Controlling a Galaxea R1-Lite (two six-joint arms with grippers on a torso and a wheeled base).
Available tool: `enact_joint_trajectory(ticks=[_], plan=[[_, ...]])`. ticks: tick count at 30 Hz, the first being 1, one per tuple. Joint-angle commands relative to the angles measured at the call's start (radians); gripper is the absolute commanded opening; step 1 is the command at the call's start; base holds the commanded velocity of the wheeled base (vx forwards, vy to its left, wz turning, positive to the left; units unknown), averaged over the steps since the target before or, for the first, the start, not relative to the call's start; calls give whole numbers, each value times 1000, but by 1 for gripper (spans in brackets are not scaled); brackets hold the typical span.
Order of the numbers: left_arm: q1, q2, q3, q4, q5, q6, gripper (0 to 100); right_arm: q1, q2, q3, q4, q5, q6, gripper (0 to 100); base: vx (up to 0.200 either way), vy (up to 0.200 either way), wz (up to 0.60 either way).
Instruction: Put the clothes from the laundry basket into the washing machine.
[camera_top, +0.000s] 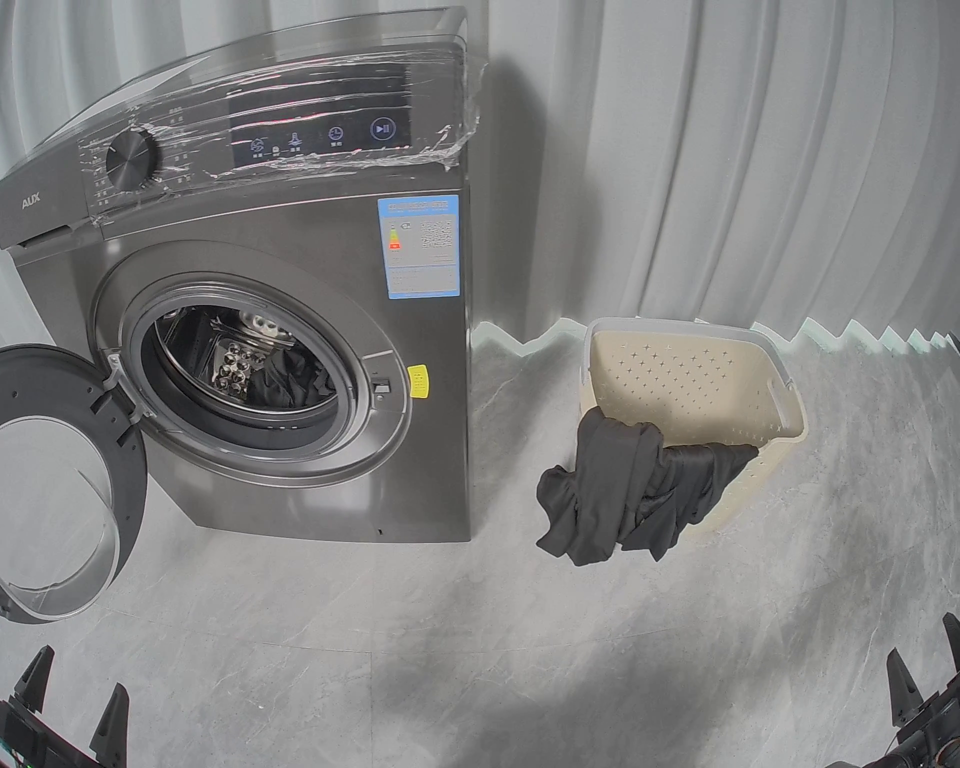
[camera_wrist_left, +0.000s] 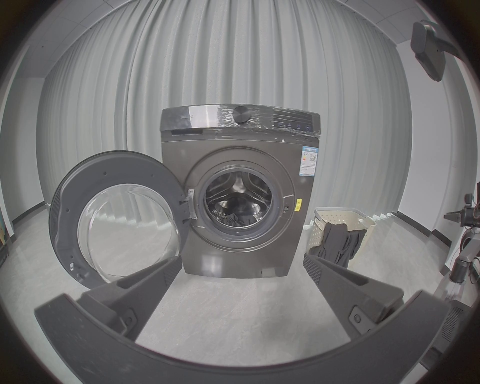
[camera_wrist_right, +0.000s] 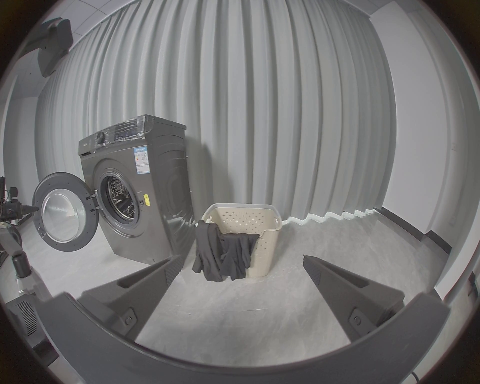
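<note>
A grey front-loading washing machine (camera_top: 300, 300) stands at the left with its round door (camera_top: 55, 480) swung wide open. Dark clothing (camera_top: 285, 380) lies inside the drum. To its right stands a cream laundry basket (camera_top: 700, 390), and a dark garment (camera_top: 625, 485) hangs over its front rim down toward the floor. My left gripper (camera_top: 70, 700) is low at the near left, open and empty, well short of the machine (camera_wrist_left: 240, 195). My right gripper (camera_top: 925, 665) is low at the near right, open and empty, facing the basket (camera_wrist_right: 250, 225) and its garment (camera_wrist_right: 220, 252) from a distance.
Grey tiled floor (camera_top: 480, 640) stretches between me and the machine and basket. White pleated curtains (camera_top: 720, 150) close off the back. The open door juts out to the left of the machine's front.
</note>
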Motion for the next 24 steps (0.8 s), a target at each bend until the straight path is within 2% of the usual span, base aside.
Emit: enact_joint_trajectory(ticks=[1, 10, 17, 19, 24], plan=[[0, -13, 16, 0, -2, 0, 100, 0, -15, 12, 0, 1, 0, 100, 0, -200, 0], [0, -13, 16, 0, -2, -2, 100, 0, -15, 12, 0, 1, 0, 100, 0, -200, 0], [0, -15, 16, 0, -2, 4, 100, 0, -15, 12, 0, 1, 0, 100, 0, 0, 0], [0, -15, 16, 0, 0, -2, 100, 0, -15, 12, 0, 1, 0, 100, 0, 0, 0], [0, -15, 16, 0, 9, -2, 100, 0, -15, 12, 0, 1, 0, 100, 0, -200, 0]])
